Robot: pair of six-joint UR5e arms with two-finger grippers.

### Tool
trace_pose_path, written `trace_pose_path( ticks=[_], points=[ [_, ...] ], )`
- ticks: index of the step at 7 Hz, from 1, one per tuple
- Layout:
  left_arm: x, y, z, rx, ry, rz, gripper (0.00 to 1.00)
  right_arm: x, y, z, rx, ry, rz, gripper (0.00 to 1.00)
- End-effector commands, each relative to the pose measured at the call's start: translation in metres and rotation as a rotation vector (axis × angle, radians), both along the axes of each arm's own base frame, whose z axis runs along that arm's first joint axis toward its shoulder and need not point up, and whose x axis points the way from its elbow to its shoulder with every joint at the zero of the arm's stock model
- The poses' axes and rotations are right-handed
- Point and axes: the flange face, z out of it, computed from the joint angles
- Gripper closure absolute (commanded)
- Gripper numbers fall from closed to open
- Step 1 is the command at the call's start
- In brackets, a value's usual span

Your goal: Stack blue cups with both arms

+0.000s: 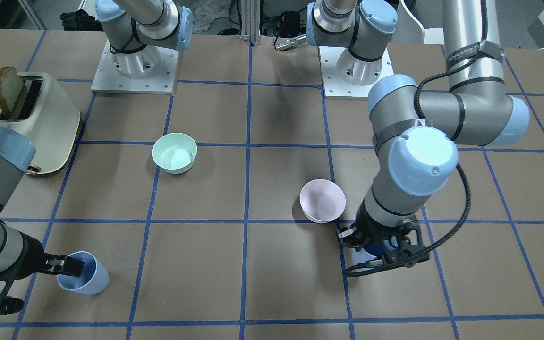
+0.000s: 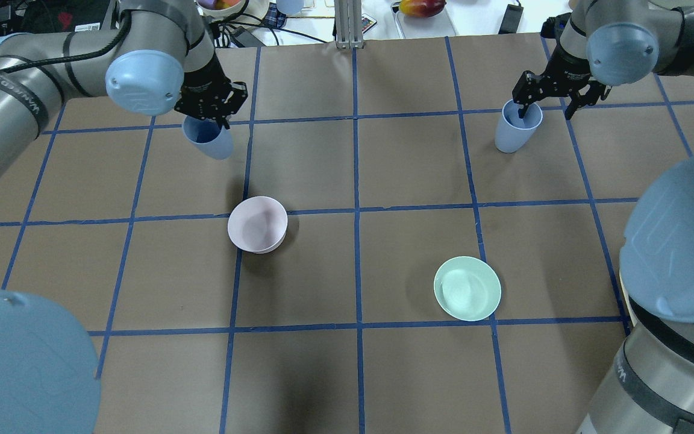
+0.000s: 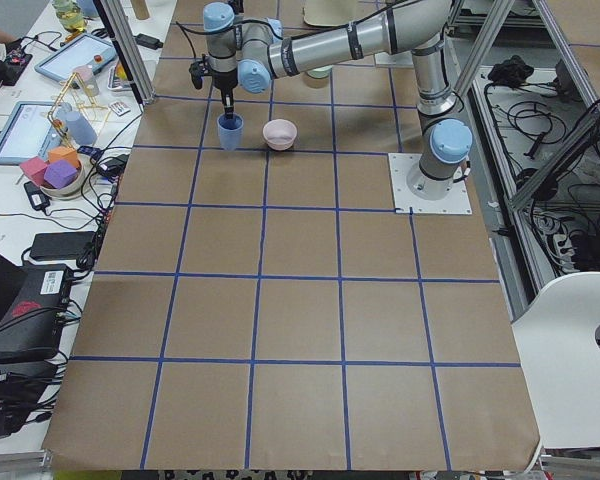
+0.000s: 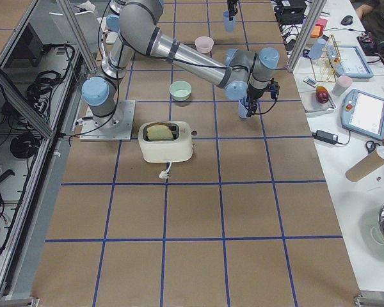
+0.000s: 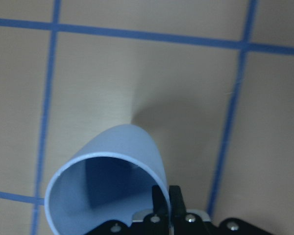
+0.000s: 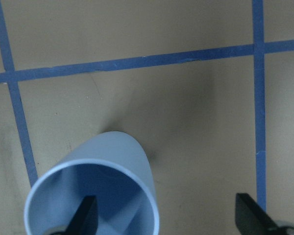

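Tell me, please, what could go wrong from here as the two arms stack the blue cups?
1. The left hand pinches its blue cup by one thin spot of the rim, so it could swing or slip.
2. The right hand is open, one finger inside the other blue cup; shutting may drag or tip it.
3. The pink bowl sits near the left hand's cup and might get bumped.

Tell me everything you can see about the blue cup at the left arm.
The blue cup is a small pale periwinkle tumbler, tapered, handleless, plastic-looking, with a thin lighter rim. It is mouth up and empty, near the pink bowl. The left gripper pinches its rim wall, one of the fingers inside, one outside. It is clear of the table.
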Motion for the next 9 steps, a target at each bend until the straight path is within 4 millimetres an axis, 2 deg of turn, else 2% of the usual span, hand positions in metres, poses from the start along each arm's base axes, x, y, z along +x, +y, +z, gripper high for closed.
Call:
trace_pose_path(
  ticks=[1, 2, 3, 4, 5, 6, 7, 8, 9],
  points=[
    [-0.107, 0.013, -0.027, -0.045, 0.044, 0.068, 1.0, 0.0, 0.0, -0.012, 0.019, -0.005, 0.01, 0.25],
    [-0.155, 0.025, -0.02, -0.068, 0.102, 0.088, 1.0, 0.0, 0.0, -0.012, 0.019, -0.002, 0.015, 0.52],
    [-0.207, 0.054, -0.014, -0.049, 0.107, 0.02, 1.0, 0.0, 0.0, -0.012, 0.019, -0.004, 0.015, 0.72],
    [-0.232, 0.078, -0.024, 0.005, 0.092, -0.023, 1.0, 0.0, 0.0, -0.011, 0.02, -0.005, 0.015, 0.97],
    [-0.24, 0.101, -0.032, 0.086, 0.051, -0.059, 1.0, 0.0, 0.0, -0.01, 0.024, -0.003, 0.01, 1.0],
    [-0.235, 0.11, -0.048, 0.138, 0.028, -0.059, 1.0, -0.002, 0.001, -0.006, 0.029, -0.001, 0.009, 1.0],
    [-0.232, 0.118, -0.069, 0.194, 0.009, -0.056, 1.0, -0.001, 0.002, 0.01, 0.03, -0.001, 0.008, 1.0],
    [-0.23, 0.123, -0.073, 0.208, 0.01, -0.054, 1.0, 0.002, 0.009, 0.041, 0.045, -0.007, 0.009, 1.0],
    [-0.233, 0.127, -0.085, 0.255, 0.048, -0.037, 1.0, 0.004, 0.014, 0.059, 0.055, -0.01, 0.01, 1.0]
  ],
)
